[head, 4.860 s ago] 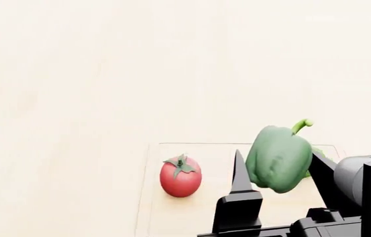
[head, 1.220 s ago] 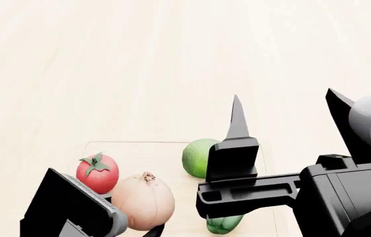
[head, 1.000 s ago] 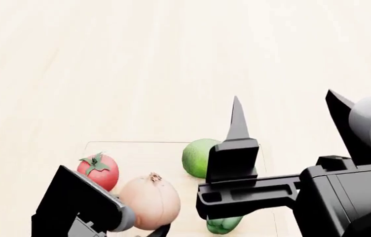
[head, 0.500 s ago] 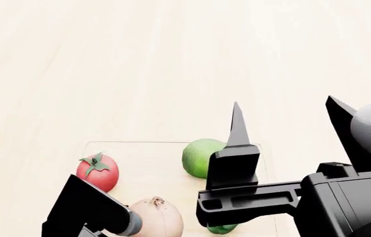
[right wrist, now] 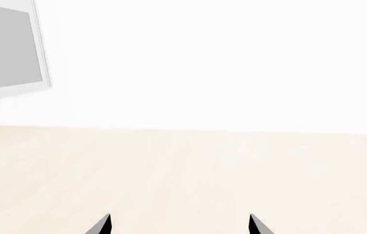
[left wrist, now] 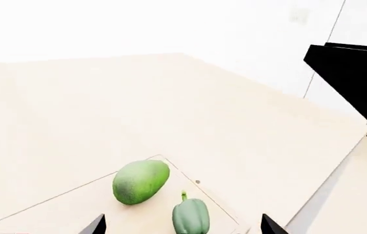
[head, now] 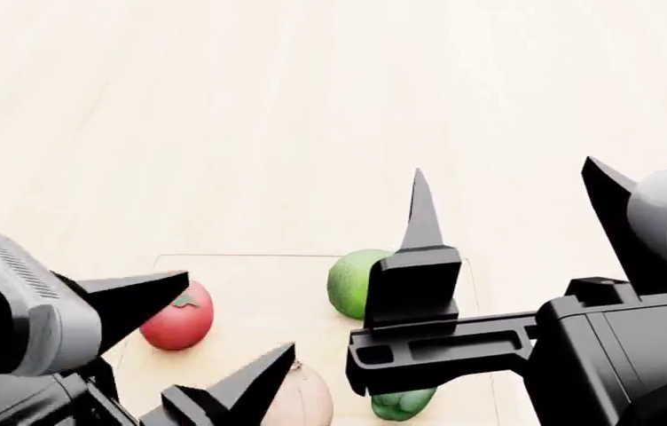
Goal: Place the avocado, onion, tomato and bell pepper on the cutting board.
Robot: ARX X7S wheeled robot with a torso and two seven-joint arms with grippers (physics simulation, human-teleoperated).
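**All four items on the board, both tools spread and empty**

Head view: the cutting board (head: 251, 293) lies on the tabletop (head: 309, 106). On it sit the tomato (head: 180, 321), the avocado (head: 351, 282), the onion (head: 304, 399) and the bell pepper (head: 403, 401), the last two partly hidden. The left tool (head: 209, 333) hangs above the tomato and onion, fingers apart, gripping nothing. The right tool (head: 511, 222) is likewise spread and empty.

Left wrist view: avocado (left wrist: 140, 181) and bell pepper (left wrist: 191, 217) lie near each other on the board (left wrist: 72, 209).

Right wrist view: only bare tabletop (right wrist: 183, 170) beyond the fingertips (right wrist: 103, 225).

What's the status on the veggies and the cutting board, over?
Both pincers, left and right, open and empty. Avocado, tomato, onion, bell pepper all on the cutting board. Nothing in the way.
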